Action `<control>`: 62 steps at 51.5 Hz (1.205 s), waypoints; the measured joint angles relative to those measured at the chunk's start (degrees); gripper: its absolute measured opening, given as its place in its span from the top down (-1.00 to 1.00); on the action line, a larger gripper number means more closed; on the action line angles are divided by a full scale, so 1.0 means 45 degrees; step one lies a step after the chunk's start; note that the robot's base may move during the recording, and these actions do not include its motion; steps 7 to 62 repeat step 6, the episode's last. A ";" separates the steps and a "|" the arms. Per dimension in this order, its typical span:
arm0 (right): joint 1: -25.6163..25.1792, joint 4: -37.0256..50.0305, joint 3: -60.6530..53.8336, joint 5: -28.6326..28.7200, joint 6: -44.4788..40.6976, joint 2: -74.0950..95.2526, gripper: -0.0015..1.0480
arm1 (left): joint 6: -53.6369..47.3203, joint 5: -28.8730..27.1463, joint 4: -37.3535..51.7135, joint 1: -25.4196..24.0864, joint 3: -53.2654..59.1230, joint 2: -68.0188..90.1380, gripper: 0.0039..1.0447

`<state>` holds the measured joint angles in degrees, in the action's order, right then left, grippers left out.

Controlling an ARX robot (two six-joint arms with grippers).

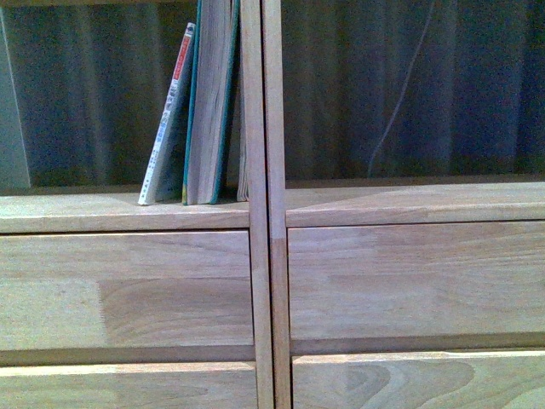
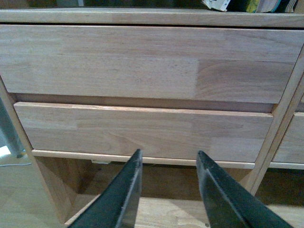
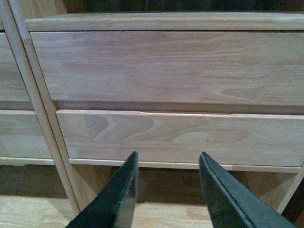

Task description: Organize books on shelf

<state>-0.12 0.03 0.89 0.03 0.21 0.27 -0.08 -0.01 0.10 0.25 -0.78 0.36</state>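
Note:
In the front view the light wood shelf (image 1: 128,290) fills the frame, two cabinets joined at a central post. In its left open compartment a thick teal-covered book (image 1: 210,102) stands against the post, and a thin white-spined book with a red top (image 1: 168,119) leans on it. Neither arm shows in the front view. My left gripper (image 2: 168,159) is open and empty, low before the left cabinet's drawer fronts (image 2: 142,128); the books' bottom edges (image 2: 247,4) show above. My right gripper (image 3: 167,160) is open and empty before the right cabinet's drawers (image 3: 180,135).
The right open compartment (image 1: 409,94) holds no books; a dark curtain and a thin cable show behind it. Below the drawers is a low open compartment with a wood floor (image 2: 161,211). A pale floor and a metal leg (image 2: 9,137) lie beside the left cabinet.

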 joint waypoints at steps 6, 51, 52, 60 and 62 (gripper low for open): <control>0.0000 0.0005 0.0000 0.0000 0.0000 0.0000 -0.35 | 0.0000 0.0000 0.0000 0.0000 0.0000 0.0000 -0.27; 0.0000 0.0005 0.0000 0.0000 0.0000 0.0000 -0.35 | 0.0000 0.0000 0.0000 0.0000 0.0000 0.0000 -0.27; 0.0000 0.0005 0.0000 0.0000 0.0000 0.0000 -0.35 | 0.0000 0.0000 0.0000 0.0000 0.0000 0.0000 -0.27; 0.0000 0.0005 0.0000 0.0000 0.0000 0.0000 -0.35 | 0.0000 0.0000 0.0000 0.0000 0.0000 0.0000 -0.27; 0.0000 0.0005 0.0000 0.0000 0.0000 0.0000 -0.35 | 0.0000 0.0000 0.0000 0.0000 0.0000 0.0000 -0.27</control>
